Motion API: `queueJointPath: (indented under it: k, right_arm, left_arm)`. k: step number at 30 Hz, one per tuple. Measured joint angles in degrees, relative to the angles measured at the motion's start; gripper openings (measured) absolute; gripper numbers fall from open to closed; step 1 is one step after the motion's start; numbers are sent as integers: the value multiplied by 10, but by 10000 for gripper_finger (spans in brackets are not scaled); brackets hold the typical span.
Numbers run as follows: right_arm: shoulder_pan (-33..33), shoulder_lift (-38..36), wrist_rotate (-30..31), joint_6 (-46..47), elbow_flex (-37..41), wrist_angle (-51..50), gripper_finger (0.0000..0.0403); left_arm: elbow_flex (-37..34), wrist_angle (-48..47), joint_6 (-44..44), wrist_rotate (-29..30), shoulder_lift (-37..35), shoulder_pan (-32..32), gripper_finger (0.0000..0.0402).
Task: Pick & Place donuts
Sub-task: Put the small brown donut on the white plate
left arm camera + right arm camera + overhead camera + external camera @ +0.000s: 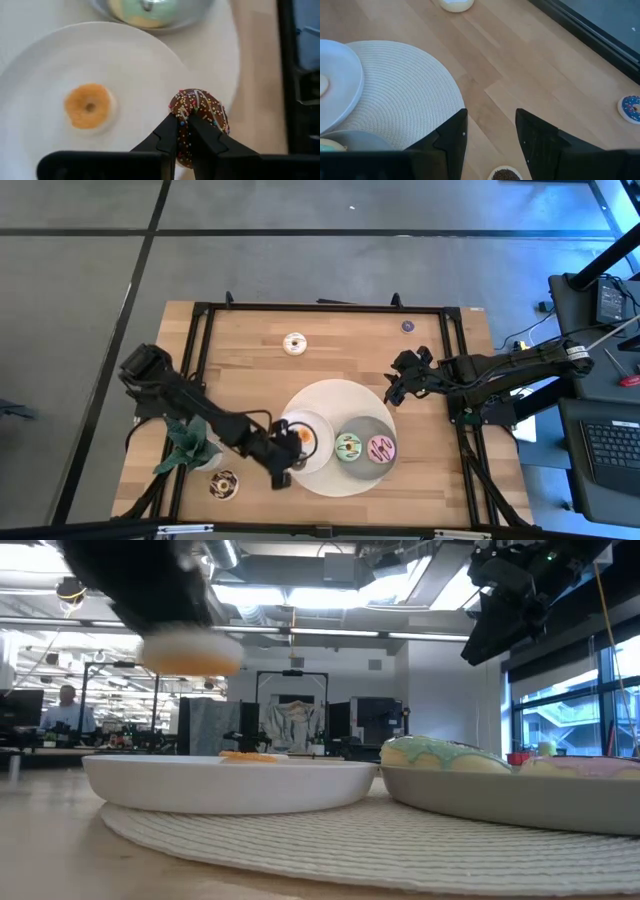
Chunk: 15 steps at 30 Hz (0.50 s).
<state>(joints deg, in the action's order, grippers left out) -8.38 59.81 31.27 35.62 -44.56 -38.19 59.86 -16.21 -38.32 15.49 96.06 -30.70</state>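
My left gripper (186, 125) is shut on the sprinkled chocolate donut (202, 117) above the white plate (322, 442). An orange mini donut (88, 105) lies flat on that plate. The green donut (348, 447) and the pink donut (381, 448) rest in the grey plate (365, 430). A white donut (294, 343) lies on the far part of the table. A blue mini (631, 107) lies near the far right corner. My right gripper (490, 132) hangs open over bare wood right of the woven mat (405, 95). My left gripper pinches the chocolate donut between its two fingers (172, 131) at the rim (186, 107) nearest the wrist. The fingers come from above, slanting down. The donut is lifted clear; in the low view it shows as a blurred shape (190, 652) well above the white plate.
A green leafy plant (190, 445) stands by the left arm. Another brown donut (224, 485) lies near the table's near left corner, and a brown mini (506, 174) sits under my right gripper. A black frame (200, 360) runs around the table.
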Motion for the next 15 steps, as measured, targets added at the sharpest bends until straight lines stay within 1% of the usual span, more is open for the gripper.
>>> queueJointPath:
  k: [4,7,10,15]
  right_arm:
    - [0,0,0,0,0,-1,168]
    - [0,0,0,-1,0,-6,168]
    - [0,0,0,-1,0,-10,168]
    - [0,0,0,-1,0,-11,168]
  left_arm:
    - [0,-10,-4,-2,19,27,31]
    - [0,-7,-23,-17,30,45,31]
    - [0,-8,-40,-18,39,56,31]
    - [0,-8,-55,-45,42,62,31]
